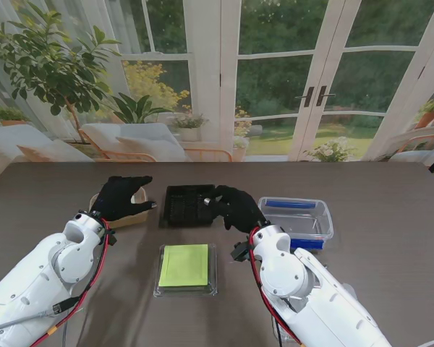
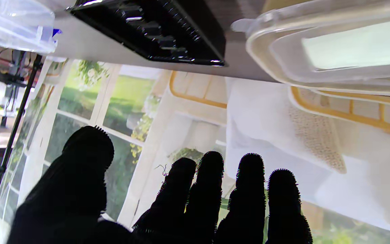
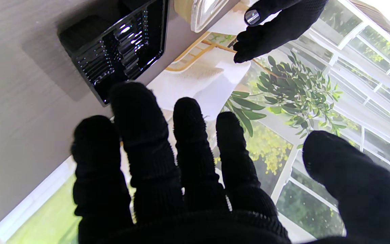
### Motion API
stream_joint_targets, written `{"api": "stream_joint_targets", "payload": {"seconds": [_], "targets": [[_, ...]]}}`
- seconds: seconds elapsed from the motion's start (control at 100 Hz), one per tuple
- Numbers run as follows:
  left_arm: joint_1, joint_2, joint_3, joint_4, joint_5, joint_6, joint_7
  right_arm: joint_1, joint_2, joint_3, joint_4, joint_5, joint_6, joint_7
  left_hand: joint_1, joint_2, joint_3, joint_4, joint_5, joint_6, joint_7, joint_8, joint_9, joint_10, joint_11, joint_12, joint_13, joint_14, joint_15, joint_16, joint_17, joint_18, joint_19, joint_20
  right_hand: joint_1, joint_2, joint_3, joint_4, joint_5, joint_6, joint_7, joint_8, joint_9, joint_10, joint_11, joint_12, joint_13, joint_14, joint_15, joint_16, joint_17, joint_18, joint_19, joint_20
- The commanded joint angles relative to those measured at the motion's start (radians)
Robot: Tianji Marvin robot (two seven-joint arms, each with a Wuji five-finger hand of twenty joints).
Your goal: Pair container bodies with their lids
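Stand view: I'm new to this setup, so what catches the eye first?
Two black-gloved hands hover at the table's far middle: the left robot hand over a beige container, the right robot hand beside a black ribbed tray. Nearer to me lies a bright yellow-green container.

My dark wood-grain table [image 1: 390, 289] carries a tan container [image 1: 139, 215] under my left hand [image 1: 123, 196], a black tray [image 1: 188, 204] beside my right hand [image 1: 237, 208], a clear blue-handled box [image 1: 304, 219] just right of it, and a green-lidded container [image 1: 185, 269] nearer to me.
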Motion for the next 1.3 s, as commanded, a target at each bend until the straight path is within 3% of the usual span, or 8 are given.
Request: {"api": "stream_joint_targets", "payload": {"seconds": [0.0,0.4,0.41,0.43,0.48,0.74,1.13,1.29], "targets": [[0.007,-0.022,0.009,-0.016,-0.014,-0.007,-0.003,-0.023,0.012,0.013,-0.022,-0.006,-0.007,0.017,-0.027,-0.02,0.05,-0.005,0.012,-0.016,0.004,0.006,0.024,-0.016,-0.004,-0.012,0.02,-0.003,-0.001,-0.008,0.005,0.009,0.006,-0.012,-0.012,-0.008,0.006,-0.037,-0.03,-0.036,-0.012,-0.008,-0.045,-0.001,-0.028,-0.023,-0.044,0.001,-0.034,-0.017,-0.058,-0.034,-0.033,-0.037],[0.041,-0.065,0.035,-0.021,-0.153,-0.035,0.049,-0.162,0.045,0.161,-0.127,-0.044,-0.078,0.037,0.01,-0.01,0.024,-0.004,0.066,-0.028,0.029,0.023,0.073,-0.019,0.003,-0.015,0.059,0.009,0.002,-0.008,0.021,0.02,0.012,-0.013,0.012,-0.052,-0.013,-0.044,-0.082,-0.103,-0.053,0.011,-0.205,-0.059,-0.126,-0.098,-0.28,-0.035,-0.312,-0.123,-0.259,-0.091,-0.241,-0.111],[0.042,-0.066,0.035,-0.021,-0.159,-0.037,0.049,-0.166,0.046,0.165,-0.129,-0.045,-0.081,0.037,0.033,0.029,-0.08,-0.004,0.065,-0.027,0.03,0.029,0.072,-0.018,0.002,-0.016,0.059,0.011,0.001,-0.008,0.02,0.02,0.01,-0.013,0.012,-0.054,-0.015,-0.044,-0.094,-0.109,-0.059,0.011,-0.214,-0.063,-0.129,-0.1,-0.289,-0.037,-0.32,-0.125,-0.265,-0.094,-0.246,-0.113],[0.044,-0.068,0.034,-0.021,-0.173,-0.041,0.047,-0.174,0.047,0.172,-0.133,-0.047,-0.086,0.037,0.091,0.027,-0.143,0.003,0.065,-0.027,0.03,0.033,0.07,-0.014,0.001,-0.016,0.055,0.015,0.0,-0.008,0.018,0.021,0.008,-0.014,0.015,-0.057,-0.019,-0.044,-0.131,-0.126,-0.067,0.017,-0.236,-0.075,-0.137,-0.106,-0.306,-0.042,-0.34,-0.133,-0.278,-0.1,-0.259,-0.113],[0.049,-0.073,0.031,-0.022,-0.207,-0.053,0.037,-0.19,0.047,0.188,-0.137,-0.054,-0.107,0.029,0.04,-0.002,-0.011,0.002,0.064,-0.023,0.027,0.039,0.065,-0.01,-0.001,-0.017,0.047,0.017,-0.004,-0.009,0.011,0.021,0.0,-0.014,0.022,-0.075,-0.025,-0.043,-0.202,-0.162,-0.068,0.041,-0.286,-0.106,-0.146,-0.112,-0.346,-0.055,-0.366,-0.14,-0.305,-0.117,-0.28,-0.109],[0.069,-0.081,0.028,-0.033,-0.31,-0.085,-0.028,-0.236,0.05,0.233,-0.118,-0.084,-0.212,-0.009,0.032,-0.001,0.013,0.001,0.05,-0.006,0.023,0.041,0.044,0.001,-0.009,-0.021,0.026,0.024,-0.02,-0.017,-0.002,0.015,-0.035,-0.026,0.031,-0.149,-0.028,-0.045,-0.255,-0.195,-0.082,0.093,-0.393,-0.177,-0.16,-0.126,-0.462,-0.104,-0.466,-0.182,-0.397,-0.174,-0.394,-0.094],[0.017,-0.09,0.096,0.034,-0.324,-0.107,-0.023,-0.285,0.047,0.27,-0.142,-0.085,-0.238,-0.034,0.04,-0.001,0.027,0.0,0.099,-0.019,0.046,0.056,0.051,0.008,-0.005,-0.019,0.02,0.022,-0.019,-0.015,-0.004,0.014,-0.054,-0.021,0.03,-0.125,-0.026,-0.042,-0.214,-0.189,-0.097,0.099,-0.315,-0.139,-0.175,-0.144,-0.425,-0.075,-0.505,-0.199,-0.396,-0.15,-0.454,-0.092],[-0.048,-0.086,0.15,0.082,-0.305,-0.108,-0.041,-0.325,0.051,0.287,-0.222,-0.081,-0.209,-0.021,0.042,0.004,0.032,0.0,0.107,-0.023,0.052,0.062,0.047,0.005,-0.006,-0.019,0.014,0.015,-0.02,-0.016,-0.009,-0.004,-0.064,-0.022,0.027,-0.114,-0.026,-0.042,-0.203,-0.181,-0.1,0.097,-0.305,-0.125,-0.179,-0.145,-0.415,-0.073,-0.508,-0.198,-0.39,-0.146,-0.46,-0.09]]}}
